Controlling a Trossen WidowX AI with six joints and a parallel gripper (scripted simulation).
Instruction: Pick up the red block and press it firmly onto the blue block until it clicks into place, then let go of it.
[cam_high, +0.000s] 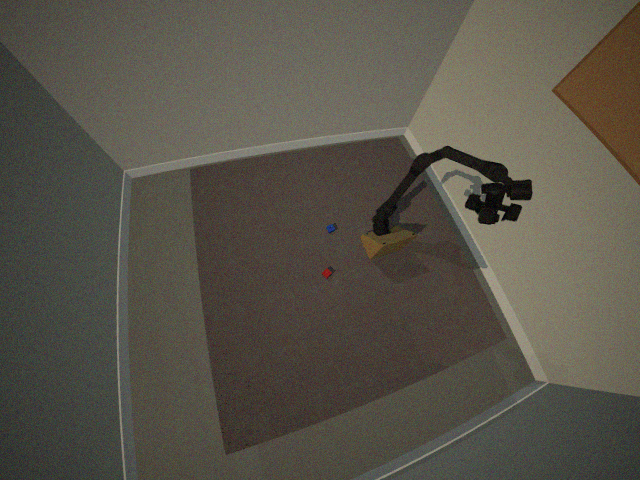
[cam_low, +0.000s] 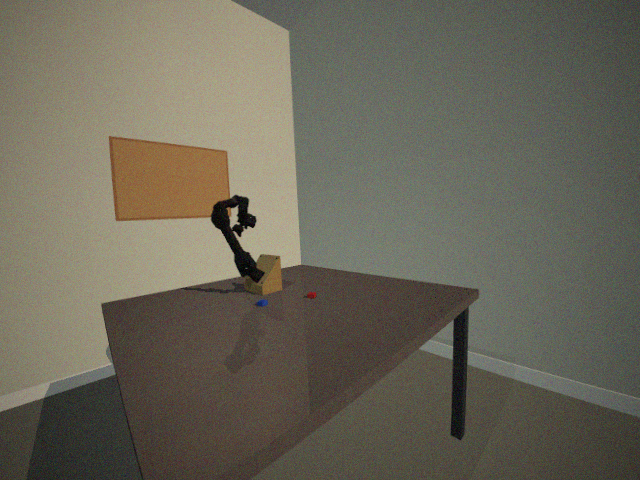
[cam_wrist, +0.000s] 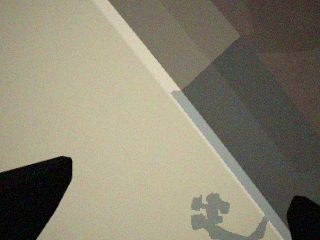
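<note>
The red block lies on the table top, apart from the blue block. The blue block also lies on the table, and nothing sits on it. My gripper is open and empty. It hangs high up, beyond the arm's base on the side away from both blocks, over the table edge near the cream wall. In the wrist view its two fingers stand wide apart, and neither block shows there.
A wooden wedge stands on the table at the foot of the arm, near both blocks. The cream wall carries an orange board. A table leg shows in the exterior view.
</note>
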